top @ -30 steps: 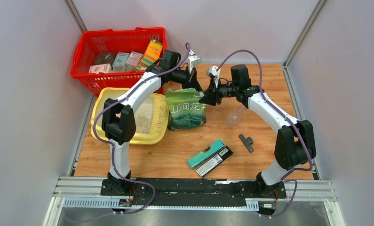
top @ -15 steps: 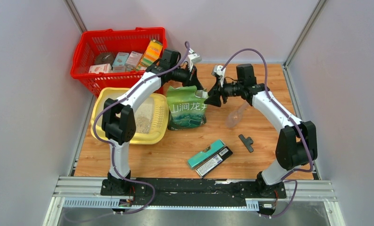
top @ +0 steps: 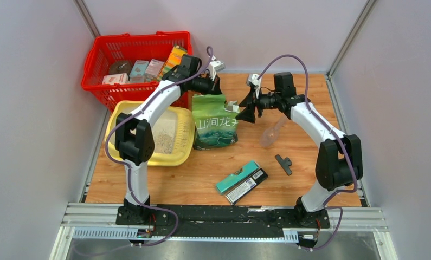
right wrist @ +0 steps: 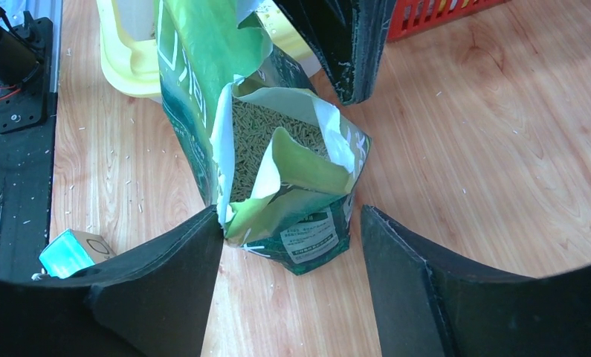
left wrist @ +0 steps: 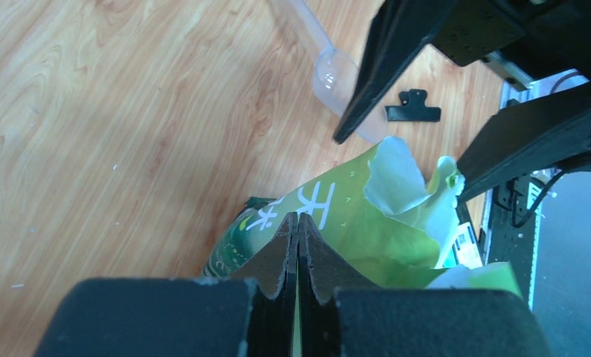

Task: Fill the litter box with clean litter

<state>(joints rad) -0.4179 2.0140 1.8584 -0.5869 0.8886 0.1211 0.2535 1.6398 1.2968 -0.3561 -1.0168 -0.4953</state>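
Observation:
The pale-yellow litter box [top: 115,125] lies at the left, its corner also showing in the right wrist view [right wrist: 128,63]. A patch of beige clean litter [top: 162,136] covers part of its floor. Beside it stands the green bag [top: 215,123], its torn top open and pellets [right wrist: 251,141] showing inside. My left gripper [top: 217,89] [left wrist: 298,223] is shut on the bag's [left wrist: 374,216] top rear edge. My right gripper [top: 245,111] [right wrist: 292,212] stands open at the bag's [right wrist: 203,82] right top corner, one finger [right wrist: 181,260] touching the torn flap.
A red mesh basket [top: 94,70] with several boxes stands behind the litter box. A translucent scoop [top: 270,134] and a black clip [top: 283,163] lie right of the bag. A teal box [top: 237,176] and a black box [top: 248,186] lie in front.
My right gripper has opened, let go of the bag's top corner and drawn back a little to the right. My left gripper keeps its hold and has shifted slightly back and left.

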